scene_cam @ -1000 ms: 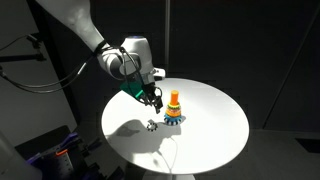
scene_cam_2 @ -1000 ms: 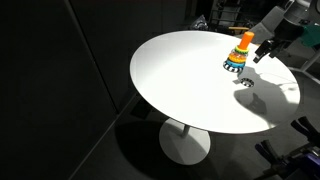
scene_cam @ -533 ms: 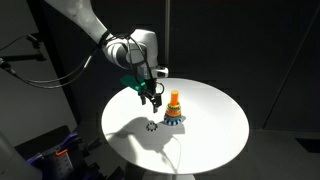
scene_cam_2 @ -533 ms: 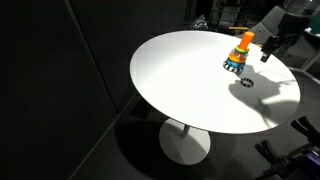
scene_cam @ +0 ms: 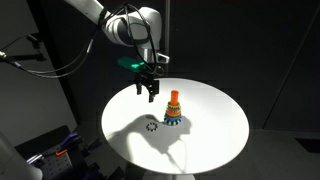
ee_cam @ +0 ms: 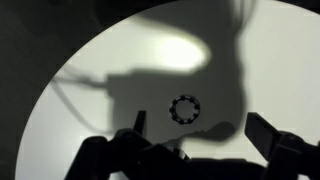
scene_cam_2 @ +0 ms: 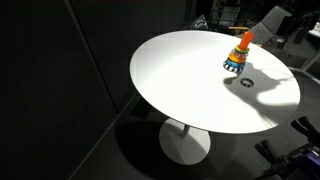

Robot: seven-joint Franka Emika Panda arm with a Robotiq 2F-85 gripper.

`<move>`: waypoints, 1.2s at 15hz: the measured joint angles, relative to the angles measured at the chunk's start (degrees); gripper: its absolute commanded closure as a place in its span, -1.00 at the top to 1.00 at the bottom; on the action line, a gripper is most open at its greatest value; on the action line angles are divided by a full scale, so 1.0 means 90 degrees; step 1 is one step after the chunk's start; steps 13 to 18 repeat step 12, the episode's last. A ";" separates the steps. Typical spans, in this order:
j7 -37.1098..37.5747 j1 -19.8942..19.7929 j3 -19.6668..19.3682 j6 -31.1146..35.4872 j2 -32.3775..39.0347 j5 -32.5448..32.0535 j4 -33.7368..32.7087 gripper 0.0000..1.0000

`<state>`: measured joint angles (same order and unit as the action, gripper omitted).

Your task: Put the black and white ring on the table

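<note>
The black and white ring [scene_cam: 152, 125] lay flat on the white bench [scene_cam: 215, 130], nearest the camera in an exterior view, at about seven o'clock from the stacking toy [scene_cam: 173, 108] and apart from it. By its look it was a small, light, stiff toy piece. It probably would not crush, but it was low enough to skate across the smooth top if nudged sideways. With its flat face down, the likeliest hold would be across the rim, one finger outside and one through the hole, or both on opposite outer edges. In the wrist view the ring [ee_cam: 185, 108] sat just right of centre, inside the arm's shadow and touching nothing.

Farther back, the end effector [scene_cam: 150, 92] hung well above the bench at roughly ten o'clock from the toy, pointing straight down. Its fingers [ee_cam: 268, 130] were spread wide and empty, with nothing between them. Behind it the wrist bent up into the forearm, which ran off toward eleven o'clock. The ring being down and free, the placing looked done.
</note>
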<state>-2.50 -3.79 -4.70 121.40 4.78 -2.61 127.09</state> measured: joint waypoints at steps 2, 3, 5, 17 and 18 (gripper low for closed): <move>0.0000 -0.0004 -0.0003 -0.0290 -0.0208 0.0000 -0.0064 1.00; 0.0000 -0.0008 -0.0005 -0.0358 -0.0312 0.0000 -0.0079 1.00; -0.0002 -0.0019 -0.0007 -0.0379 -0.0513 0.0003 -0.0085 1.00; -0.0041 -0.0059 -0.0054 -0.0484 -0.0822 0.0005 -0.0086 1.00; -0.0041 -0.0059 -0.0054 -0.0484 -0.0822 0.0005 -0.0086 1.00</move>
